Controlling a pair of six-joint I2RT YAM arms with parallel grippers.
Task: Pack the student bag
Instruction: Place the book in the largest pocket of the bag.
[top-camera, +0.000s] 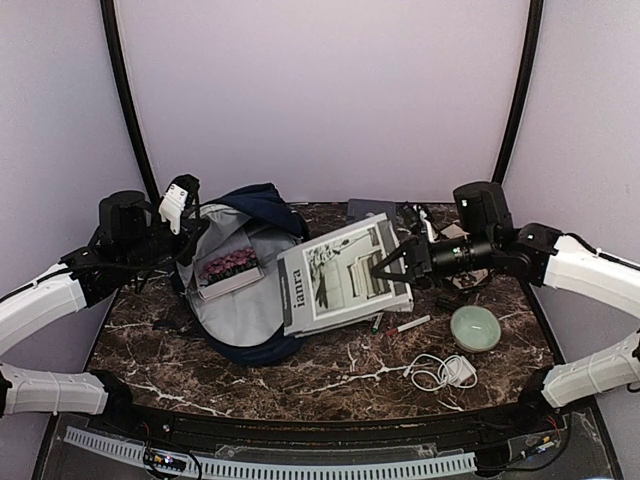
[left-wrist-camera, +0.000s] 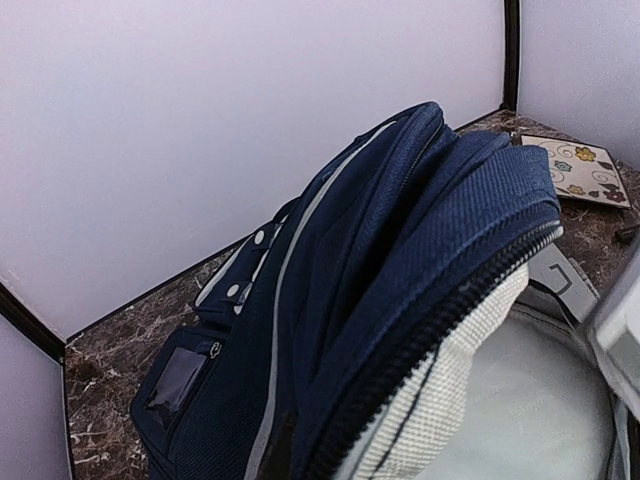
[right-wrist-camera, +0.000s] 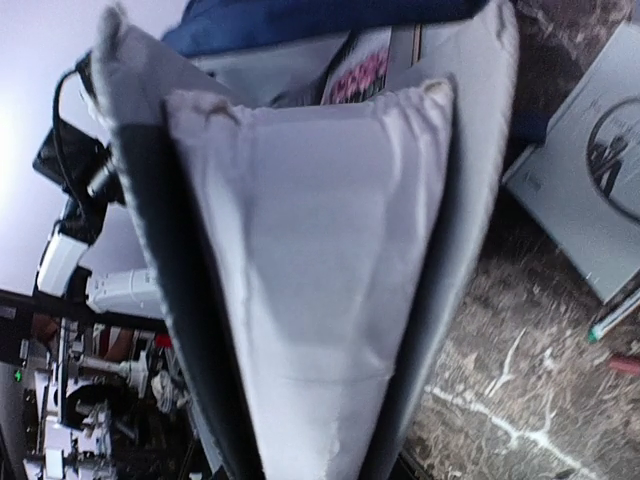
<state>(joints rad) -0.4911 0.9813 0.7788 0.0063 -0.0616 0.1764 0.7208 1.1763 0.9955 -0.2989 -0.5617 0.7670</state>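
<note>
Room: pale purple walls all around, and a dark stone table (top-camera: 300, 385) with white veins.
Right claw (top-camera: 384, 267): it reaches in from the right, and its two fingers are pinched on the right edge of a big grey book.
Big grey book (top-camera: 340, 275): it has a black and white picture and a word down its left side. It sits tilted, with its left end over the rim of the bag and its right end up in the claw.
Left claw (top-camera: 190, 210): it is at the far left, squeezed tight on the top edge of the bag's mouth.
Student bag (top-camera: 262, 203): it lies on the left middle of the table, blue outside, wide open, with its light grey inside facing up.
Inside the bag: a smaller book with pink flowers (top-camera: 230, 267) on the front lies on the grey lining.
Right of the big book: a white pen with a red tip (top-camera: 408, 325) lies just beside its lower corner. A little green bowl (top-camera: 474, 328) sits next to the pen.
Near edge: a curled white cable (top-camera: 440, 372) lies in front of the bowl.
</note>
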